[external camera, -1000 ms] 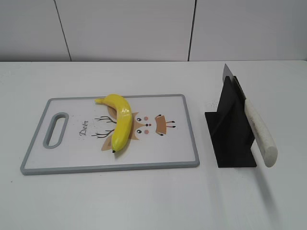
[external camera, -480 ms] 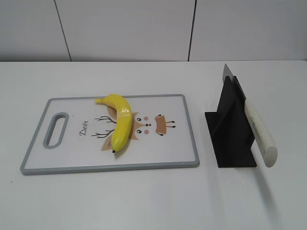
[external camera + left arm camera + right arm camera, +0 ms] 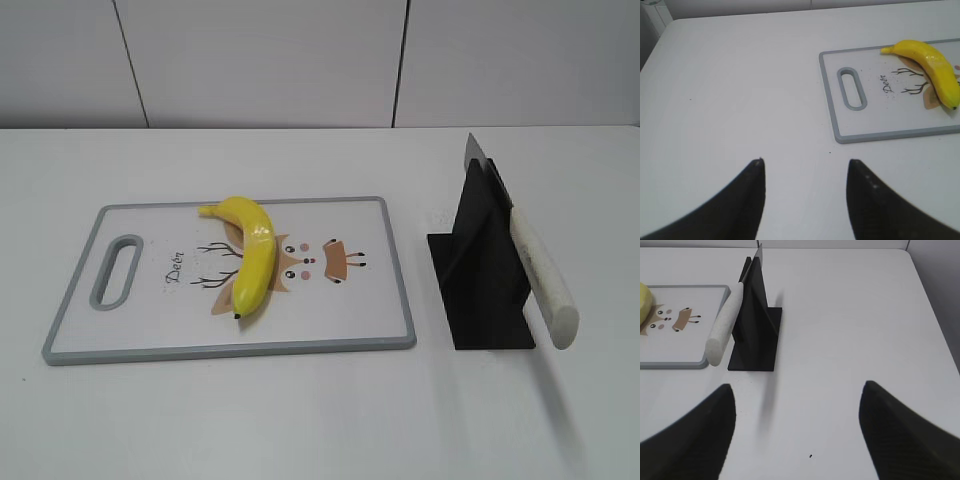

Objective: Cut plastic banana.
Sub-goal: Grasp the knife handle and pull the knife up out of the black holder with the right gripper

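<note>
The plastic banana (image 3: 251, 254) lies whole on a grey-rimmed white cutting board (image 3: 390, 260) with a deer picture; it also shows in the left wrist view (image 3: 932, 65) and, as a sliver, in the right wrist view (image 3: 644, 299). A knife with a white handle (image 3: 543, 277) rests in a black stand (image 3: 482, 270), blade up; it shows in the right wrist view (image 3: 724, 325) too. My left gripper (image 3: 805, 162) is open and empty over bare table, left of the board. My right gripper (image 3: 797, 387) is open and empty, right of the stand. Neither gripper shows in the exterior view.
The board's handle slot (image 3: 851, 88) faces my left gripper. The white table's left edge (image 3: 652, 45) and right edge (image 3: 935, 310) are near each gripper. A white panelled wall (image 3: 300, 60) stands behind the table.
</note>
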Controlling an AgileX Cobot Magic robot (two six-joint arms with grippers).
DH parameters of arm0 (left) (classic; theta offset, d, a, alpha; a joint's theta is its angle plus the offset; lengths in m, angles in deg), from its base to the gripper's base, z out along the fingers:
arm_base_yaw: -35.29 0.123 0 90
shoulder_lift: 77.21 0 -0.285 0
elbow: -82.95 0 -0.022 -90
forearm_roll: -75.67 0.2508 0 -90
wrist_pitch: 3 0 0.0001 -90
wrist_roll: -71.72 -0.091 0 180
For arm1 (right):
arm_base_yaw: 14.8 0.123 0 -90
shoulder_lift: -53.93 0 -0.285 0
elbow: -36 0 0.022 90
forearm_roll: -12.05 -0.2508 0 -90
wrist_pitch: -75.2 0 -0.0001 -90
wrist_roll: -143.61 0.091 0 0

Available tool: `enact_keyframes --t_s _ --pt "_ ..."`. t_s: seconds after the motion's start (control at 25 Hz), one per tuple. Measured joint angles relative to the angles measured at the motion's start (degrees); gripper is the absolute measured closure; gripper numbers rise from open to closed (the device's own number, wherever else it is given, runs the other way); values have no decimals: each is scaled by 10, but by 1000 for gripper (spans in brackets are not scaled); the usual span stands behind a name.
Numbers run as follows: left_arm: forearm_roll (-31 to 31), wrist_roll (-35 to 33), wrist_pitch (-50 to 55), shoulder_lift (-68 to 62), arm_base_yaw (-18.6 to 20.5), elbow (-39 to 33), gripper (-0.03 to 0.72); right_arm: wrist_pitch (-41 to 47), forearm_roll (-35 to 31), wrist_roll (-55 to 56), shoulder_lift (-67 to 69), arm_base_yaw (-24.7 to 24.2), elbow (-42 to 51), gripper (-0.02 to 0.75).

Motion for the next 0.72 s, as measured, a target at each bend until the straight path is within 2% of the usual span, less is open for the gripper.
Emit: enact_keyframes --t_s 0.72 --pt "0 0 0 0 0 0 199 -1 -3 1 0 0 -2 147"
